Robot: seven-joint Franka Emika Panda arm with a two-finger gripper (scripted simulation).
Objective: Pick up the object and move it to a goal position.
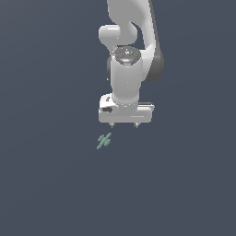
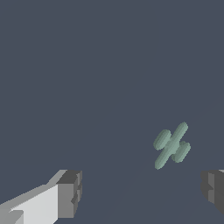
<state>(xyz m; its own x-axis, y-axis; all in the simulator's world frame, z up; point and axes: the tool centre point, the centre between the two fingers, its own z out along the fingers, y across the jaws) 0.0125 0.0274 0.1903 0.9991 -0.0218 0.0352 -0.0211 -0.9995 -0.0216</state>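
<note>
The object (image 1: 104, 140) is a tiny pale green piece shaped like a slanted hash sign, lying flat on the dark surface. In the exterior view it lies below my gripper (image 1: 123, 125) and toward that view's left. The wrist view shows the object (image 2: 171, 145) apart from both fingertips (image 2: 70, 192), nearer the one cut off at the frame's edge. My gripper (image 2: 142, 192) is open, its fingers spread wide with nothing between them.
A plain dark grey-blue surface (image 1: 46, 184) fills both views. The white arm (image 1: 131, 46) rises behind the gripper in the exterior view. No other objects or edges show.
</note>
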